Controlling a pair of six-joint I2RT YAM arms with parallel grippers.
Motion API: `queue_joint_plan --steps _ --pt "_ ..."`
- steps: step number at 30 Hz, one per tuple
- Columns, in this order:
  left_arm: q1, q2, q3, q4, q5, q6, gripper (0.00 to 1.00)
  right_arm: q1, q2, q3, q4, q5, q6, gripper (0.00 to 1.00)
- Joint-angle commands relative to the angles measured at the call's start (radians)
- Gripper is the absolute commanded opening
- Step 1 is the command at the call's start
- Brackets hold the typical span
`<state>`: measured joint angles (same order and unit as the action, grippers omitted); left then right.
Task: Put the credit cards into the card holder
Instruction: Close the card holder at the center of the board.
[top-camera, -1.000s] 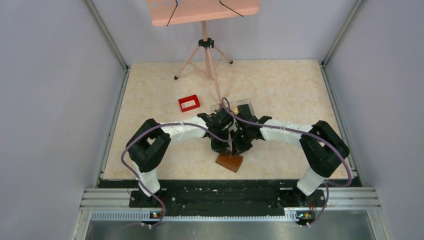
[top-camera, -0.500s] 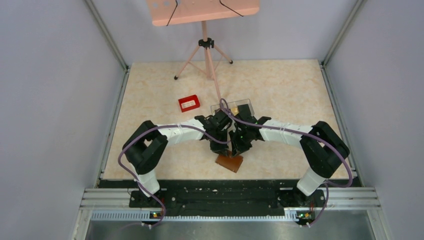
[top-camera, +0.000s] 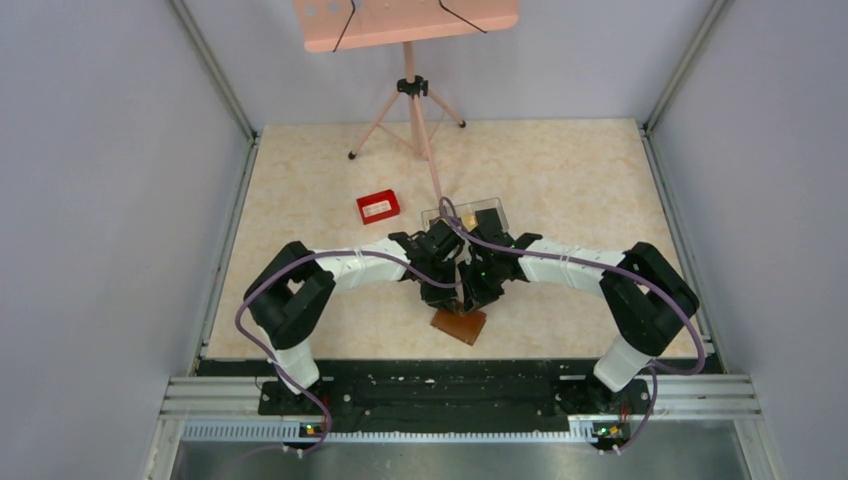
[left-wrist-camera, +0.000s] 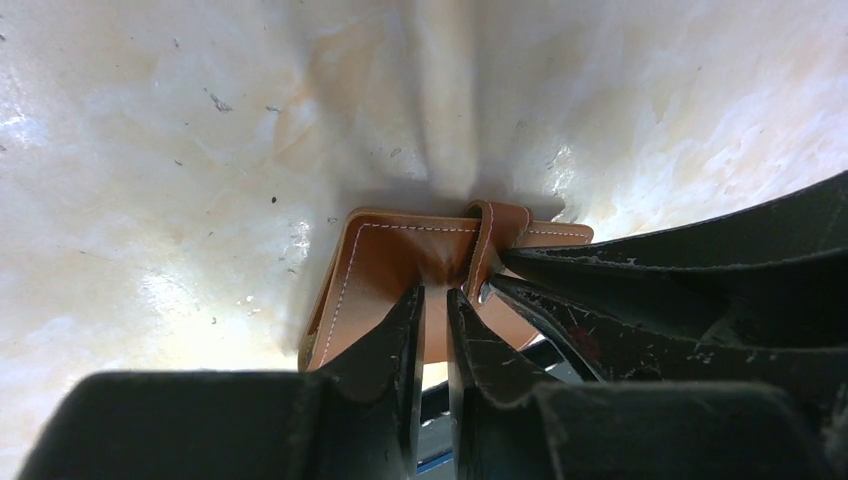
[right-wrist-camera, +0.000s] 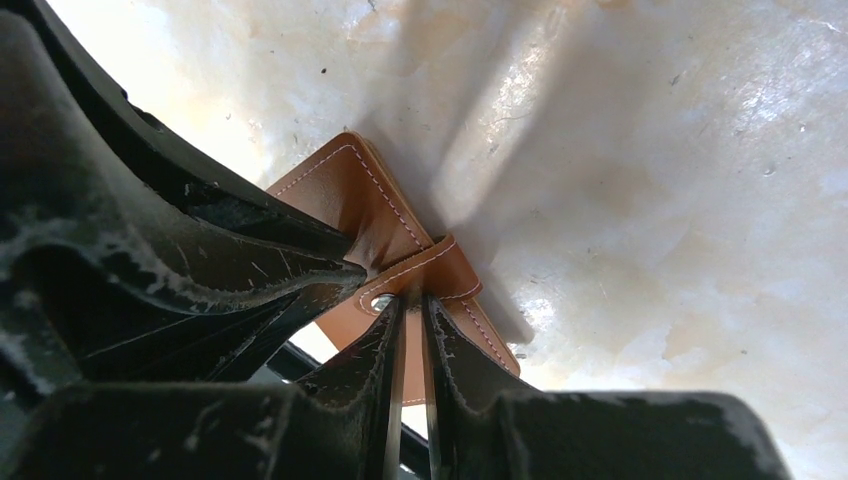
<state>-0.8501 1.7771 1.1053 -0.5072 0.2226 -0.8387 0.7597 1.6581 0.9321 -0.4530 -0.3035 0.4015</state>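
Note:
The card holder (top-camera: 460, 325), an orange-tan leather wallet with white stitching, lies folded on the table near the front edge. In the top view both grippers meet just above it. My left gripper (left-wrist-camera: 434, 295) has its jaws a narrow slit apart, with the tips resting on the wallet's face (left-wrist-camera: 390, 260) and nothing between them. My right gripper (right-wrist-camera: 410, 300) is shut on the wallet's closing strap (right-wrist-camera: 425, 265), beside its metal snap. The left fingers (right-wrist-camera: 200, 250) cross the right wrist view. The arms hide most of the credit cards; a tan-yellow bit (top-camera: 468, 216) shows in the clear box.
The clear plastic box (top-camera: 490, 208) stands just behind the two grippers. A small red tray (top-camera: 378, 206) sits to the back left. A pink tripod (top-camera: 410, 110) stands at the far middle. Black rails (top-camera: 460, 385) run along the near edge.
The left jaws have parted from fully shut to a narrow slit, and the left gripper has stayed in place. The right gripper and the wallet have stayed put.

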Motion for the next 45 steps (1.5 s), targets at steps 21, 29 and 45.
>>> queue_joint_plan --steps 21,29,45 --pt "-0.058 -0.234 -0.169 0.373 -0.009 0.001 0.24 0.077 0.077 -0.047 0.054 -0.007 -0.094 0.12" --pt "-0.058 -0.261 -0.182 0.368 -0.023 -0.002 0.25 0.076 0.082 -0.046 0.055 -0.013 -0.095 0.12" --pt "-0.055 -0.142 -0.135 0.318 0.049 -0.032 0.27 0.066 0.079 -0.050 0.059 -0.019 -0.091 0.12"
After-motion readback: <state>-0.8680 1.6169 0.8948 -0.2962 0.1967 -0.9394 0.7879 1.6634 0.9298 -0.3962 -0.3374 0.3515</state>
